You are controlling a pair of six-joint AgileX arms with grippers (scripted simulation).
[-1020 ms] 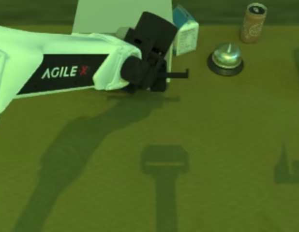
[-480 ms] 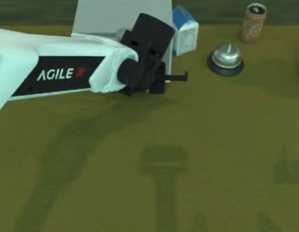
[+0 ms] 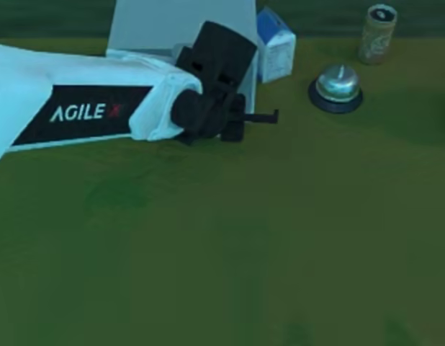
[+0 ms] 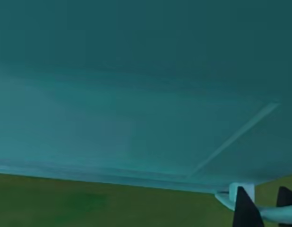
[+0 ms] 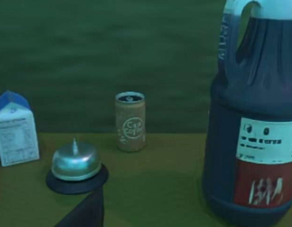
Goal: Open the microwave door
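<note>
Judging from its look, the microwave (image 3: 181, 25) is a heavy, stiff box that should stay in place, while the microwave door (image 4: 136, 94) is a rigid flat panel that I expect to swing on a hinge and not bend. The microwave stands at the far edge of the surface (image 3: 280, 238), a little left of the middle, with its door facing the near edge. The best place to take hold seems to be the small pale handle (image 4: 240, 191) at the lower corner of the door, which shows in the left wrist view; it is thin and may be slippery, so the hold should be firm and the pull should follow an arc. The left tool (image 3: 262, 115) is just in front of the microwave, at its right front corner, and its dark fingertips (image 4: 244, 208) stand on either side of the handle piece, but I cannot tell if they are closed on it or only around it. The right tool is not in the top view, and its state cannot be told; only a dark part of it shows in the right wrist view. Counting the things: one microwave with one door, one milk carton (image 3: 274, 45), one bell (image 3: 336, 86), one coffee can (image 3: 377, 32) and one big dark jug (image 5: 254, 123).
</note>
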